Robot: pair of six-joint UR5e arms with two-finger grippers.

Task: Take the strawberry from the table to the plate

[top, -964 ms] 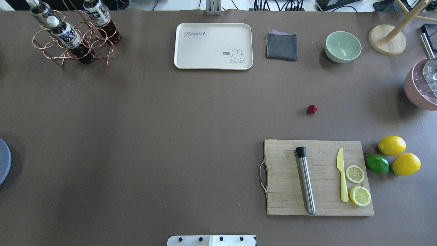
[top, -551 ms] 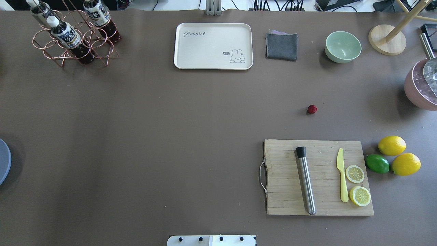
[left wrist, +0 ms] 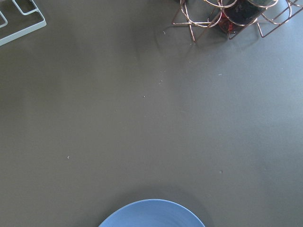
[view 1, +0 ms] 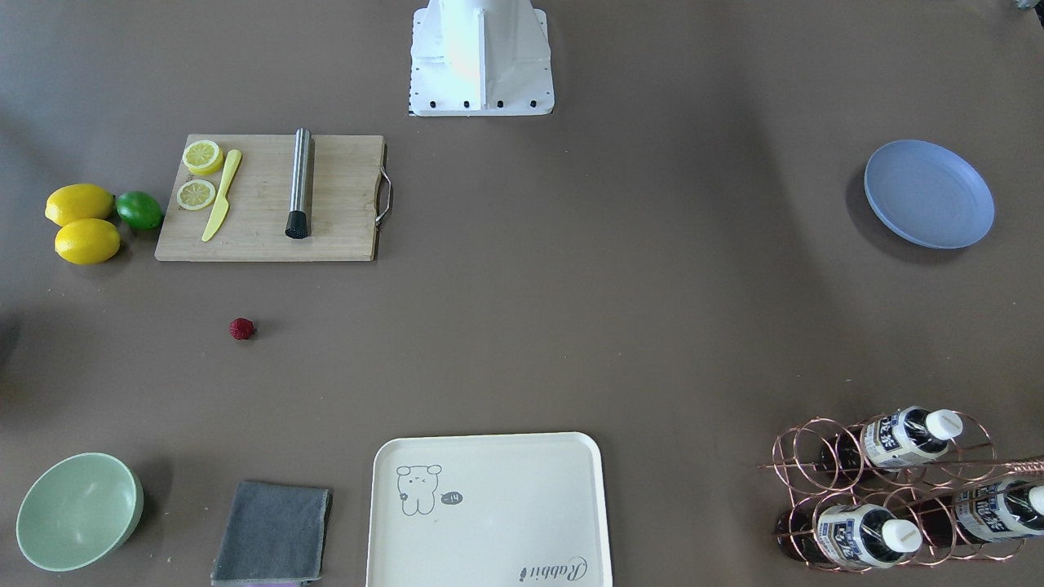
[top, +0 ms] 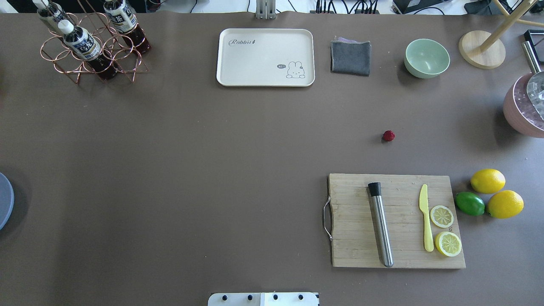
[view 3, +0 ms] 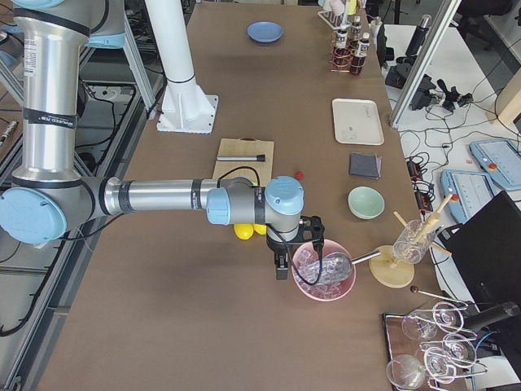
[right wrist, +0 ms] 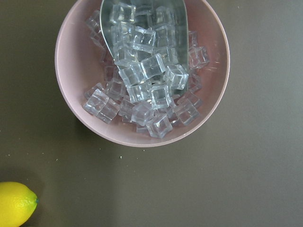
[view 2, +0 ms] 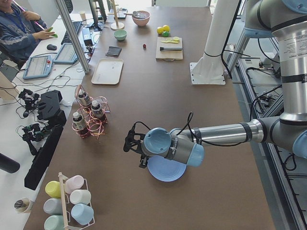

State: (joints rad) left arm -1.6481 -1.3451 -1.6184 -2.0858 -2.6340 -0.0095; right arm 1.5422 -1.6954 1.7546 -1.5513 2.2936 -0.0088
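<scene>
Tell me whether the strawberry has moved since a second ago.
No. The strawberry holds the same spot beyond the cutting board's far edge in the overhead view.

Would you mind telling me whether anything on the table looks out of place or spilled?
Only the strawberry stands out: it lies alone on the bare table, apart from the lemons beside the cutting board. Nothing looks spilled, tipped or damaged.

Surroundings of the workcell: a white side desk (view 2: 17, 122) bearing a tablet (view 2: 37, 66), aluminium frame posts (view 2: 73, 36), black cables (top: 340, 5) along the far edge, a seated person (view 2: 17, 31), grey floor (view 3: 16, 358); lighting even and diffuse
</scene>
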